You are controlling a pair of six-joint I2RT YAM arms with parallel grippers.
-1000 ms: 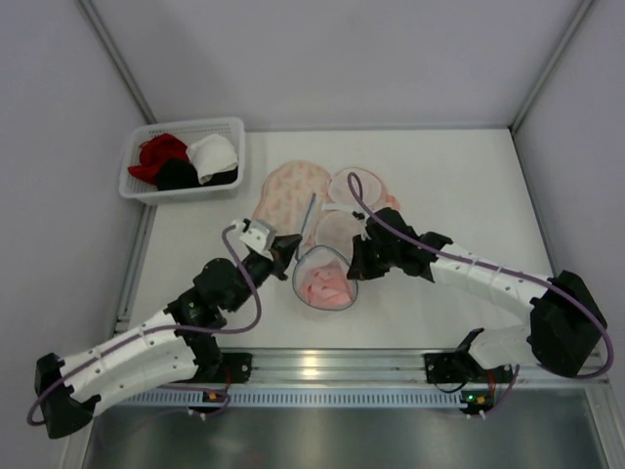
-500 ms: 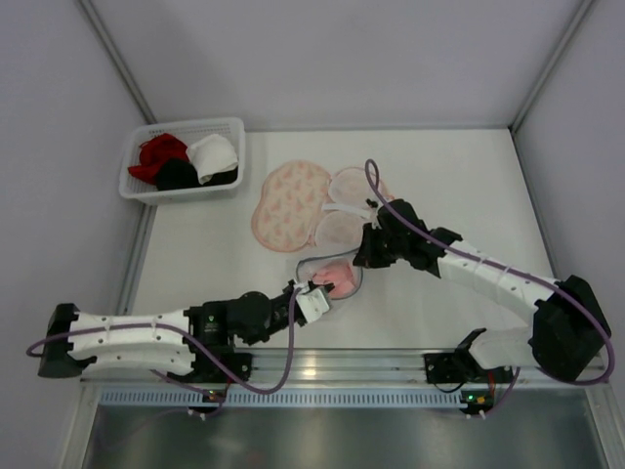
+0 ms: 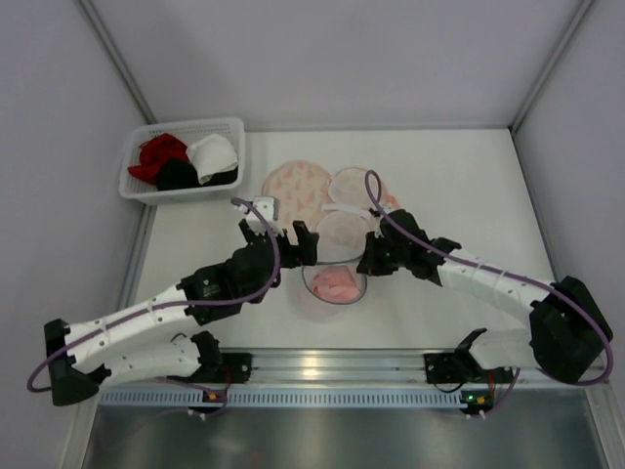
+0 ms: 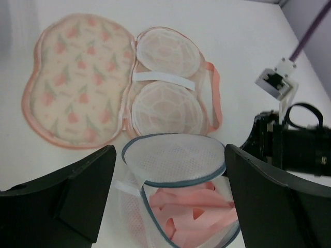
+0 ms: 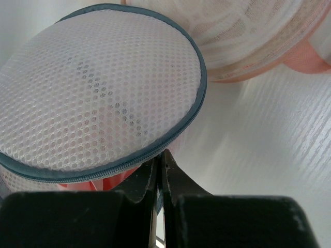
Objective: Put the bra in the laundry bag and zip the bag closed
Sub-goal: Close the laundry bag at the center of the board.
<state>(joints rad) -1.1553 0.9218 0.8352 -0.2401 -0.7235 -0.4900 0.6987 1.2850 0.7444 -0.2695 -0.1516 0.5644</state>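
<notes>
Pink bra [image 4: 181,214] is lying in the gaping bag [image 5: 103,88]. Open left hand [image 4: 169,152] should be bracing it while the shut right hand [image 5: 160,155] pulls the zip [image 5: 199,77] evenly.

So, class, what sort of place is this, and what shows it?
Probably a robot lab test cell: left arm and right arm bolted to a metal rail at a white table boxed in by plain walls.

Laundry bag [image 4: 176,157]: round, white mesh, grey-blue zip rim. It sits front-centre on the table [image 3: 459,186]. The domed lid is tilted up and the zip is undone, so the mouth gapes. Bra [image 4: 186,206]: pale pink, crumpled inside the bag, thin straps showing under the lid.
</notes>
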